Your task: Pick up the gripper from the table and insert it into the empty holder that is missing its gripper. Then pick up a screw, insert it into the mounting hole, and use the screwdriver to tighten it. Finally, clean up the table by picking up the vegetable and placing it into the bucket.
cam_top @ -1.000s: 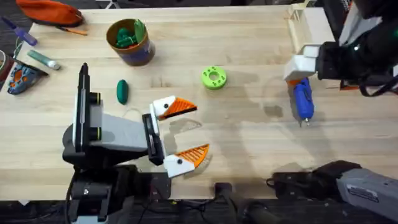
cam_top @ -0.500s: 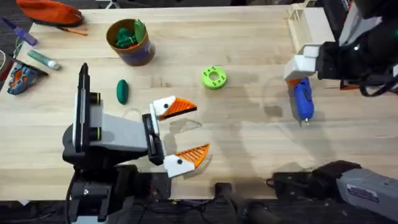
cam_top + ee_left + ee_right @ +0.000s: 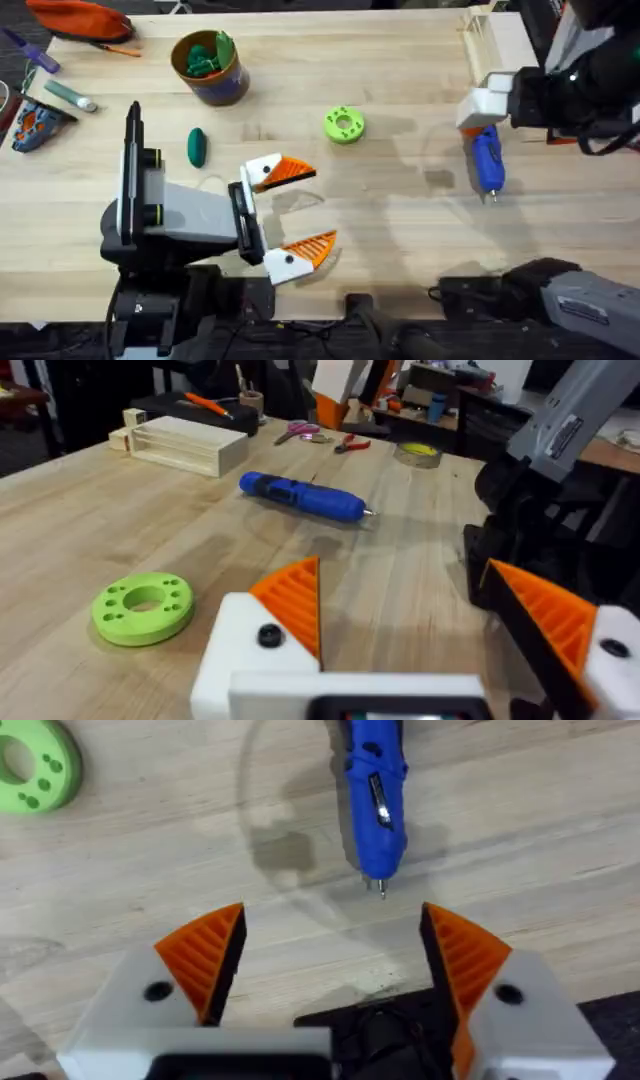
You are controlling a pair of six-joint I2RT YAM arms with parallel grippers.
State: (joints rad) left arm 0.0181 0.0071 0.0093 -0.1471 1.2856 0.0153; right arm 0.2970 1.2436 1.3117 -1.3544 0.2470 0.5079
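Observation:
The blue screwdriver (image 3: 487, 160) lies flat on the table at the right, bit toward the front edge. My right gripper (image 3: 333, 915) hovers open above it, with the bit (image 3: 381, 888) just ahead of its orange pads. My left gripper (image 3: 325, 207) stands open over the front middle. Each of its white holders (image 3: 245, 650) carries an orange ribbed gripper pad (image 3: 295, 600) and a dark screw head (image 3: 268, 635). The dark green vegetable (image 3: 196, 146) lies on the wood, left of centre. The tan bucket (image 3: 210, 65) stands behind it with green pieces inside.
A lime-green disc (image 3: 344, 124) rests mid-table between the arms. A pale wooden box (image 3: 490, 40) sits at the back right. An orange pouch (image 3: 80, 18) and small tools (image 3: 40, 105) lie along the far left.

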